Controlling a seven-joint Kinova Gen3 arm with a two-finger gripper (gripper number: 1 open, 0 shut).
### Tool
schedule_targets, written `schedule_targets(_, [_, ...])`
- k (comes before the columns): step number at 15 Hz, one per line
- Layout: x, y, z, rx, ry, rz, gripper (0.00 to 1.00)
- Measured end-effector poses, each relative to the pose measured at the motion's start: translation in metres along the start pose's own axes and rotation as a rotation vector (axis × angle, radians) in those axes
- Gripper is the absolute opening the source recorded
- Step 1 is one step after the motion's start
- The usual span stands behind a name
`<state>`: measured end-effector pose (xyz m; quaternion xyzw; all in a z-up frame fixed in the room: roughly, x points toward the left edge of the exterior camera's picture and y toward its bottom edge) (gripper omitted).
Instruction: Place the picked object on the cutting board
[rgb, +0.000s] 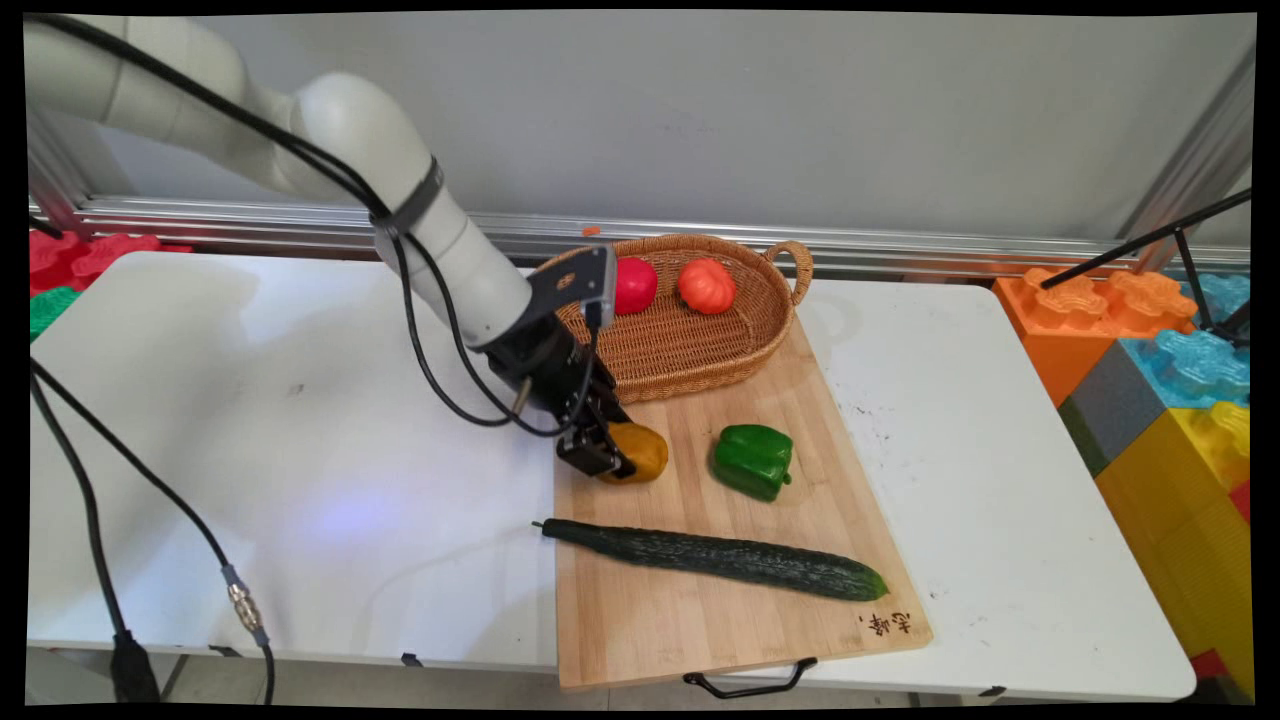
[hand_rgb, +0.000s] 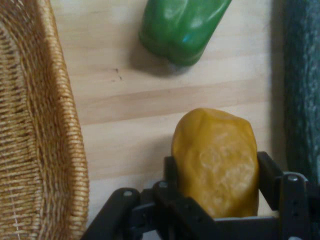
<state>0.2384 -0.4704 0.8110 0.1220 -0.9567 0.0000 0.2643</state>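
My black gripper (rgb: 612, 452) is down on the wooden cutting board (rgb: 700, 620), its fingers closed around a yellow-orange vegetable (rgb: 643, 451). In the hand view the yellow vegetable (hand_rgb: 216, 160) fills the space between the two fingers (hand_rgb: 270, 177), which press its sides. A green bell pepper (rgb: 753, 460) lies just to its right on the board; the same green pepper (hand_rgb: 180, 27) shows at the top of the hand view. A long dark cucumber (rgb: 715, 556) lies across the board's near part.
A wicker basket (rgb: 690, 350) at the board's far end holds a red fruit (rgb: 635, 285) and an orange tomato-like one (rgb: 706, 285). The basket's wall (hand_rgb: 35, 125) stands close on the hand view's left. Large coloured toy blocks (rgb: 1160, 370) stand at the right.
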Motion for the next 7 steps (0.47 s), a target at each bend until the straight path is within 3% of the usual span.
schedule_targets(4, [-0.009, -0.003, 0.017, 0.015, 0.005, 0.011, 0.0])
schedule_targets(5, [-0.01, -0.002, 0.019, 0.014, 0.007, 0.012, 1.0])
schedule_targets(7, [-0.01, 0.002, 0.022, 0.013, 0.011, 0.01, 1.0])
